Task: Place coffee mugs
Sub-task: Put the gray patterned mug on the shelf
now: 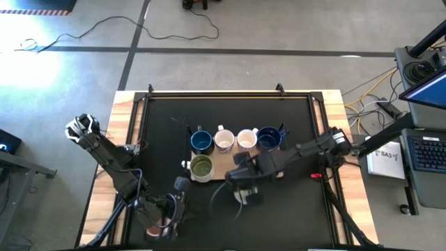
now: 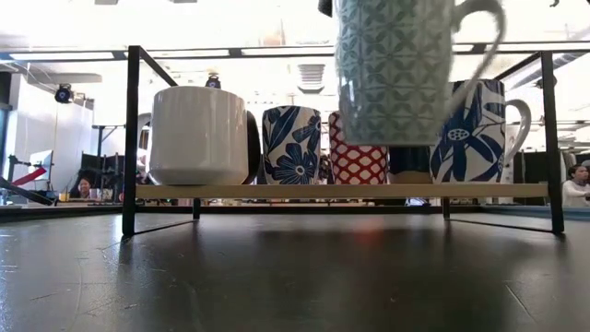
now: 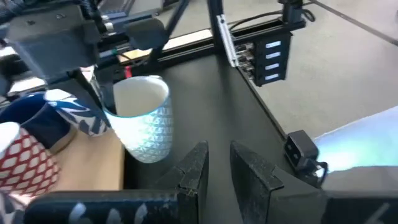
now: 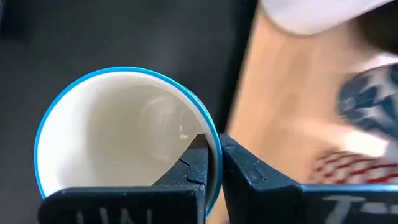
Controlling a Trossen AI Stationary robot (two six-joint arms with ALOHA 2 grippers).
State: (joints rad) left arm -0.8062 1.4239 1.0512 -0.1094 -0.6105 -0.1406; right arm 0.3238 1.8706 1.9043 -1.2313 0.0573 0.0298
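My right gripper (image 4: 211,163) is shut on a pale mug with a blue rim and a geometric pattern (image 3: 144,118). The mug hangs above the dark table just near of the wooden board (image 1: 224,167). On the board stand two blue floral mugs (image 1: 201,141) (image 1: 269,138), two white-lined ones (image 1: 224,140) (image 1: 247,139) and an olive green mug (image 1: 201,167). From table height I also see a white mug (image 2: 198,134) and a red-and-white one (image 2: 358,159) on it. My left gripper (image 3: 217,165) waits near the table's near left, with a narrow gap and nothing between its fingers. My right gripper pinches the mug's wall at the rim (image 4: 214,134), one finger (image 4: 194,158) inside the mug and the other (image 4: 241,167) outside. The fingers come from above, pointing steeply down. The mug hangs nearly upright, mouth up, with its bottom (image 2: 392,138) clear of the table.
A black metal frame (image 2: 132,138) runs around the dark table top. Its wooden side strips (image 1: 125,139) lie left and right. Something pink (image 1: 159,227) shows under my left arm at the near edge. Cables and a laptop (image 1: 426,150) lie beyond the right side.
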